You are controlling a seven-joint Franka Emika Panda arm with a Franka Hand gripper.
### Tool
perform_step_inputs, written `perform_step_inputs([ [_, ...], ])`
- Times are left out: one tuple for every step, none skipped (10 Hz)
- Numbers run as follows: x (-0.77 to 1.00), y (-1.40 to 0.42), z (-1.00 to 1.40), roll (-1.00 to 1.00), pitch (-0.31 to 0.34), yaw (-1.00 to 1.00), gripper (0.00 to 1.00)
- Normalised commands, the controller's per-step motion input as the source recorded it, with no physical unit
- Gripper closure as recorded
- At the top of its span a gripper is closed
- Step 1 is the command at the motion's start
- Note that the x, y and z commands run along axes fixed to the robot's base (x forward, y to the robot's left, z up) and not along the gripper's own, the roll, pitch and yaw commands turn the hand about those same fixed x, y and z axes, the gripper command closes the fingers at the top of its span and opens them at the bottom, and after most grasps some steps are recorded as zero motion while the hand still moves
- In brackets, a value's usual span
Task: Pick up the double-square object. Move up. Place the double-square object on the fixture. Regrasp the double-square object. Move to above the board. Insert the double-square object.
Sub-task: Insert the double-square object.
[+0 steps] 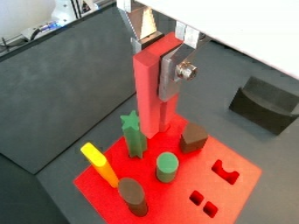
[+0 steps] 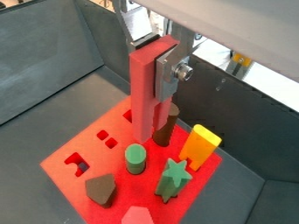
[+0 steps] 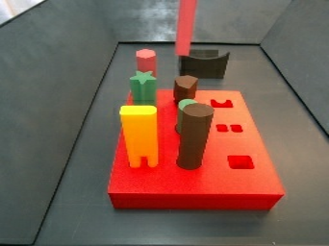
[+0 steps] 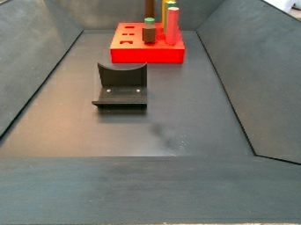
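Above the board (image 1: 176, 188), fingers (image 1: 177, 70) clamp the double-square object (image 1: 155, 92), its legs showing.

So the gripper (image 1: 162, 51) hangs above the board (image 1: 176, 189) clamping the double-square object (image 1: 152, 92) upright over the pegs standing on it, and in a side view the fixture (image 3: 202, 65) sits just past the board (image 3: 251, 183) at 12 o'clock.

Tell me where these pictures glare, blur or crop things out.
Both wrist views: bright blown-out background behind the gripper holding the double-square object. In a side view the frame's edge crops the double-square object, gripper unseen. In a side view the board is distant and small.
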Motion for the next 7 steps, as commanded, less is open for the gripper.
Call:
perform_step_inputs([
  [1.0, -0.08, -0.13, 0.01, 0.0, 0.0, 1.0],
  [1.0, -0.07, -0.14, 0.01, 0.0, 0.0, 1.0],
  [1.0, -0.04, -0.17, 0.0, 0.0, 0.0, 1.0],
  [1.0, 0.0, -0.2, 0.0, 0.0, 0.0, 1.0],
  [1.0, 0.0, -0.23, 0.0, 0.0, 0.0, 1.0],
  [1.0, 0.0, -0.29, 0.0, 0.0, 0.0, 1.0],
  [1.0, 0.0, -0.35, 0.0, 0.0, 0.0, 1.0],
])
